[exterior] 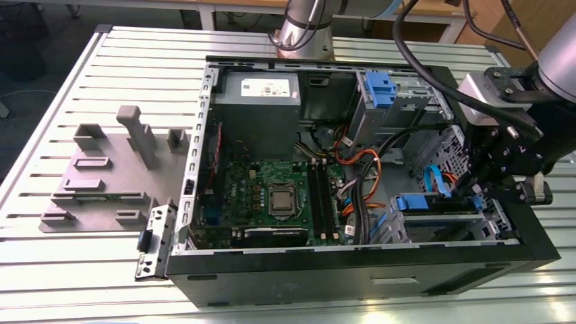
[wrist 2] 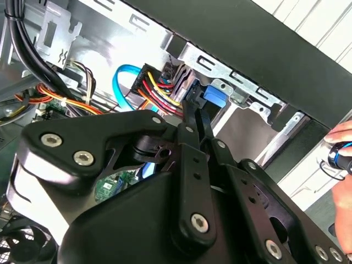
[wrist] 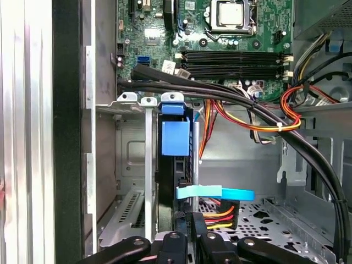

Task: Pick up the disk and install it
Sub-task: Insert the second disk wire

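Observation:
The disk [wrist: 175, 137] stands edge-on inside the metal drive cage [wrist: 129, 165] of the open computer case, its blue carrier tab towards the motherboard. In the exterior view the disk's blue tab [exterior: 412, 201] shows at the cage's front, at the case's lower right corner. My gripper [exterior: 487, 192] hangs over the cage's far end, by the case wall. In both wrist views the black fingers [wrist 2: 192, 126] lie close together, the gripper [wrist: 190, 236] at the disk's rear end beside the power plug. No gap shows between them, and I cannot tell if they touch the disk.
Thick black cables [wrist: 264, 118] and orange-yellow wires [wrist: 286, 110] cross above the cage. A light blue flat cable [wrist: 220, 193] lies across the disk's rear. Motherboard [exterior: 270, 196], grey power supply [exterior: 256, 101] and blue bracket [exterior: 378, 88] fill the case. A grey fixture [exterior: 108, 169] lies outside. A hand [wrist 2: 342, 144] is near.

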Tool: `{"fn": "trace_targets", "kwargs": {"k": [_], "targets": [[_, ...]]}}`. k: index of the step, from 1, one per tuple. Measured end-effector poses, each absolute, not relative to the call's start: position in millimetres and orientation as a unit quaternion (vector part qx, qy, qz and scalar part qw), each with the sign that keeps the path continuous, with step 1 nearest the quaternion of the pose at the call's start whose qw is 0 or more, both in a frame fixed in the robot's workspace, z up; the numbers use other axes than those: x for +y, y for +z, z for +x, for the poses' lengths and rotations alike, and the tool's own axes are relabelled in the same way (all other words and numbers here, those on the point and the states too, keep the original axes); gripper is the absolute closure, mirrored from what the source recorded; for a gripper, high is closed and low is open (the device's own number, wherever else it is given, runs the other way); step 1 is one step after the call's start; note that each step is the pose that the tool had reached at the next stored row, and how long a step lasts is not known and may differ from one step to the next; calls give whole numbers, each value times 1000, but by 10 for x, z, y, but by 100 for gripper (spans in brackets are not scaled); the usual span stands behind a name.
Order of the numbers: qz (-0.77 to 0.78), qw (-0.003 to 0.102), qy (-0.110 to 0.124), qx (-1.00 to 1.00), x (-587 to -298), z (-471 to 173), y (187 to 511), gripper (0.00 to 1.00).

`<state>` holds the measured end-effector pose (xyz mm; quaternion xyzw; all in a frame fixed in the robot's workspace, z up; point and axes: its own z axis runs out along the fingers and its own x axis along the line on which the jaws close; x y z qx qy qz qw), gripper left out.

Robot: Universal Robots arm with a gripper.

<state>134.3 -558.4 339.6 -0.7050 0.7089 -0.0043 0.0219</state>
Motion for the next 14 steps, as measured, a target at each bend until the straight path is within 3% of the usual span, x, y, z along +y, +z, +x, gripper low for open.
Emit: {"fn": "trace_targets", "kwargs": {"k": [14], "targets": [[-705,30,-13,709,-5598,1330,3395,84]]}}
